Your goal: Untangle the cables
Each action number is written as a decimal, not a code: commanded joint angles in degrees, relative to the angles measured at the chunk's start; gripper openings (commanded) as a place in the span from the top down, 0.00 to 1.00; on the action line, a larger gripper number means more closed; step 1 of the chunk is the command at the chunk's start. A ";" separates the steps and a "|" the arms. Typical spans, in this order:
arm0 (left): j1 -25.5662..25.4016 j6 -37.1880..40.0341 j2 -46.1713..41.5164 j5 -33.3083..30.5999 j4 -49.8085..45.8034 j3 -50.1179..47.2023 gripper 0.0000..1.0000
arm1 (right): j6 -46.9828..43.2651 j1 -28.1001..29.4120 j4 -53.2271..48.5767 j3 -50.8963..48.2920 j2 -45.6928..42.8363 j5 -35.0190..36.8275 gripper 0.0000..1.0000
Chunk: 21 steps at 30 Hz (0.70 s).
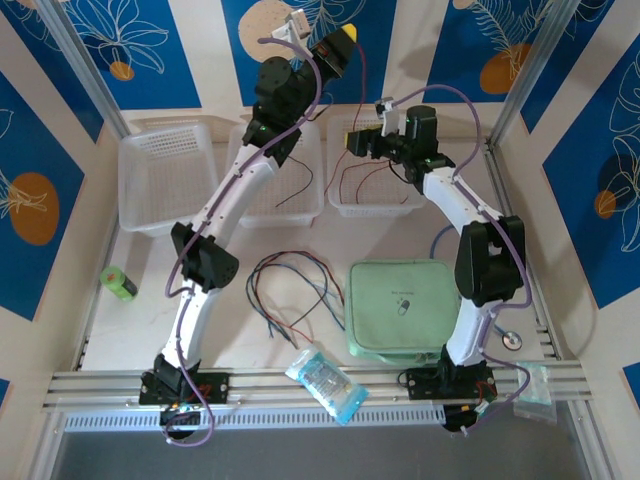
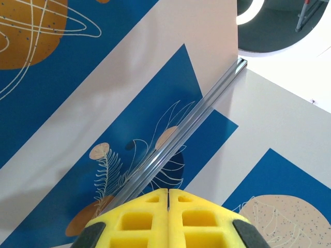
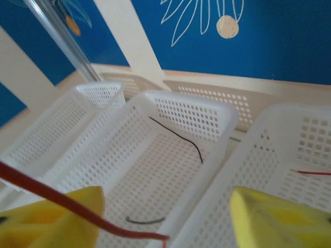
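Yellow left claw (image 2: 168, 199) together, right claw (image 3: 166, 206) apart, red cable (image 3: 51, 199) across one finger

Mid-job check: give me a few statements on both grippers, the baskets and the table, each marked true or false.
1. The left gripper is shut and points up at the back wall. True.
2. A red wire lies in the middle basket. False: the wire in that basket is a black wire.
3. The right gripper is open over the baskets, with a red wire lying across one finger. True.
4. Every cable is already in a basket. False: a tangle of red, black and blue cables lies on the table beside the green pouch.
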 commanded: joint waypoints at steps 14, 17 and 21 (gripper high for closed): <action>-0.36 0.33 -9.51 3.03 5.89 -10.53 1.00 | -1.73 0.00 -1.76 0.67 -11.82 4.69 1.00; -0.36 0.74 -10.10 3.17 6.10 -11.49 1.00 | -1.68 -1.11 -0.85 1.61 -14.38 6.59 1.00; -0.36 1.03 -10.67 3.70 5.84 -12.97 1.00 | -1.46 -2.78 0.11 3.07 -16.42 9.73 1.00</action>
